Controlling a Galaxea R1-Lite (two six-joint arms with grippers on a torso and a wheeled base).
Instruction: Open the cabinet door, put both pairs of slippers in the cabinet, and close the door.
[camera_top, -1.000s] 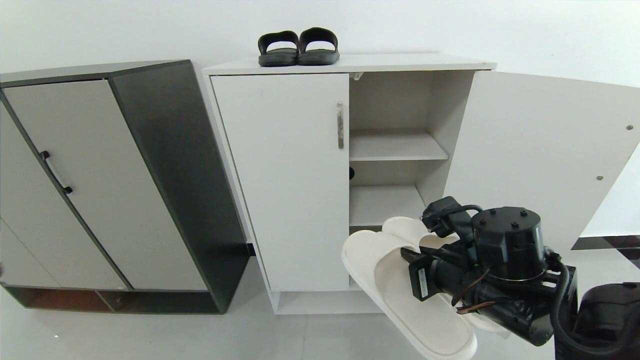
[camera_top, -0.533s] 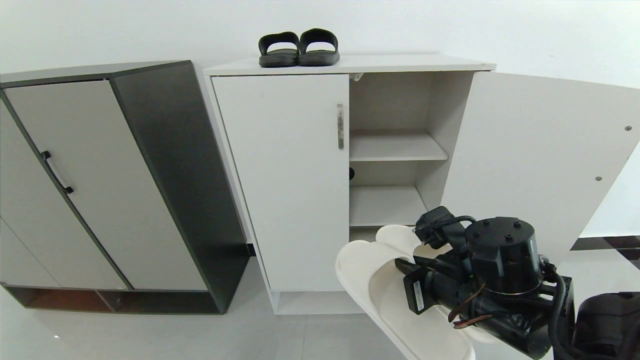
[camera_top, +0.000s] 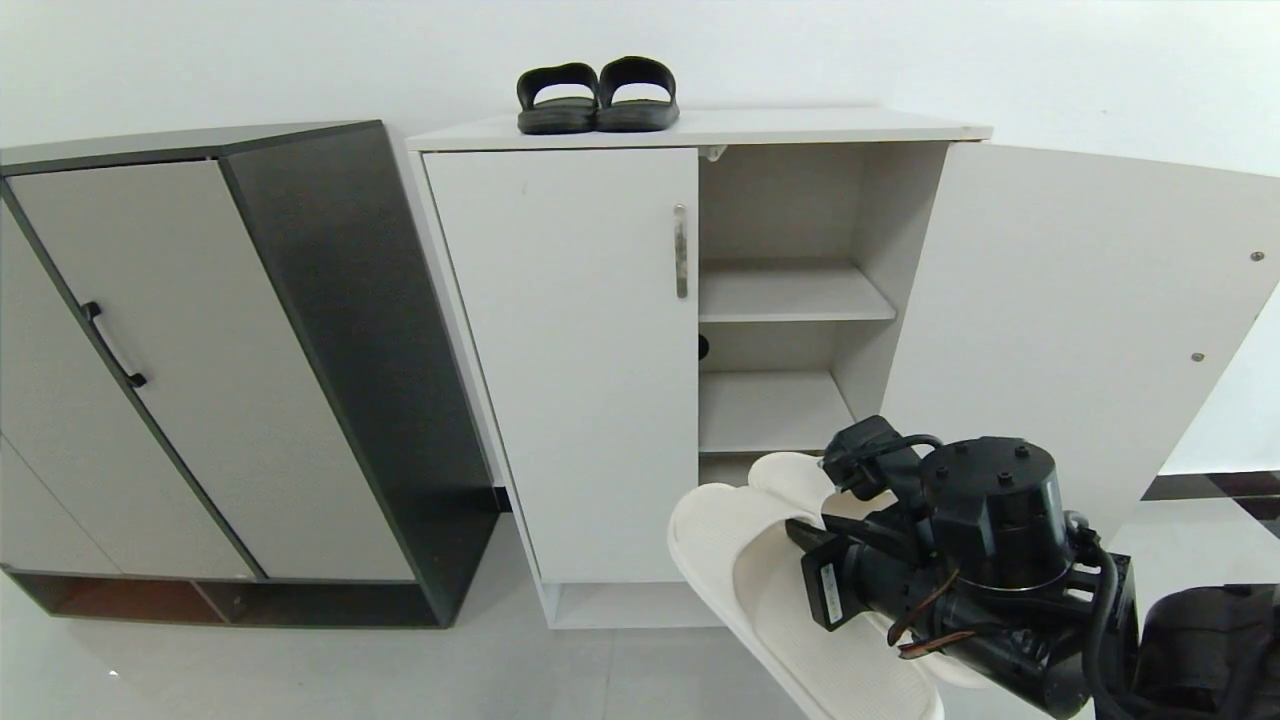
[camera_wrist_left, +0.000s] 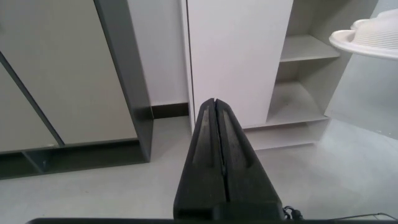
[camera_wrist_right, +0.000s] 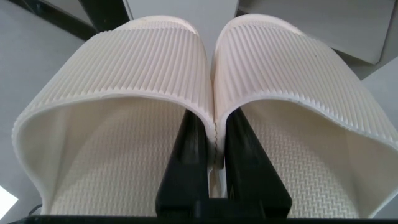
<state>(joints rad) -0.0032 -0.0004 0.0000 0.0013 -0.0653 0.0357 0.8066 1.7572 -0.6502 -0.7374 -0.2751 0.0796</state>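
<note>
Black slippers (camera_top: 597, 95) sit left of middle on the cabinet (camera_top: 560, 360) top, not yet stowed. The left tool (camera_wrist_left: 214, 109) is closed and empty. The door (camera_top: 1080, 300) is open, and the right tool (camera_wrist_right: 214, 149) pinches the white pair (camera_top: 790, 600) before the lower shelves. Closing comes last.

head: high, facing forward and down, mid-range, white cabinet (camera_top: 560, 360) centre frame, white slippers (camera_top: 760, 560) lower right | left wrist: low, sighting along left pincer (camera_wrist_left: 215, 106) toward cabinet and floor (camera_wrist_left: 348, 174) | right wrist: very close over right pincer (camera_wrist_right: 211, 134), pressed against slippers | shared: slippers in all three; open shelves (camera_top: 790, 290) in head and left wrist
</note>
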